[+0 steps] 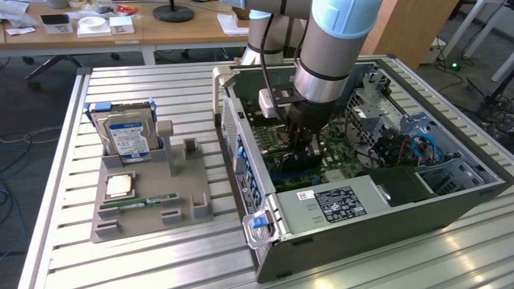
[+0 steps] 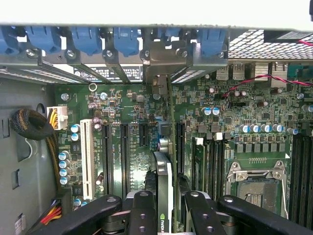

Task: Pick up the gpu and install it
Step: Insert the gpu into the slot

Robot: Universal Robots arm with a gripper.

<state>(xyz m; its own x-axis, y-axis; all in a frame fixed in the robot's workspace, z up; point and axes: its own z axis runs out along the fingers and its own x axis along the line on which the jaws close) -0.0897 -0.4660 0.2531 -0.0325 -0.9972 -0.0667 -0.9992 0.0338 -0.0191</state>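
Currently the gpu (image 2: 165, 196) is being pinched edge-on by the pincer (image 2: 166, 215), whose two black fingers (image 2: 142, 215) are pressed against either face of the card. In the wrist view the card is being held upright over the green motherboard (image 2: 127, 112), its thin edge lined up along one of the long black expansion slots (image 2: 179, 142), with its far end reaching toward the silver rear bracket openings (image 2: 161, 58) beneath the row of blue retention clips (image 2: 88, 39). Whether the card's connector is already being seated in the slot cannot be told.

In the exterior view the arm (image 1: 329, 54) is being lowered straight into the open computer case (image 1: 386, 223), which is lying on its side on the slatted metal tabletop (image 1: 161, 84); the pincer (image 1: 304, 158) is being kept deep inside, just above the board. A power supply (image 1: 333, 205) with a black label is being seen at the near end of the case.

Toward the exterior view's left, well apart from the case, a grey parts holder (image 1: 153, 198) is carrying a hard drive (image 1: 127, 135) standing upright, a CPU (image 1: 120, 185) lying flat and a narrow green RAM stick (image 1: 138, 203).
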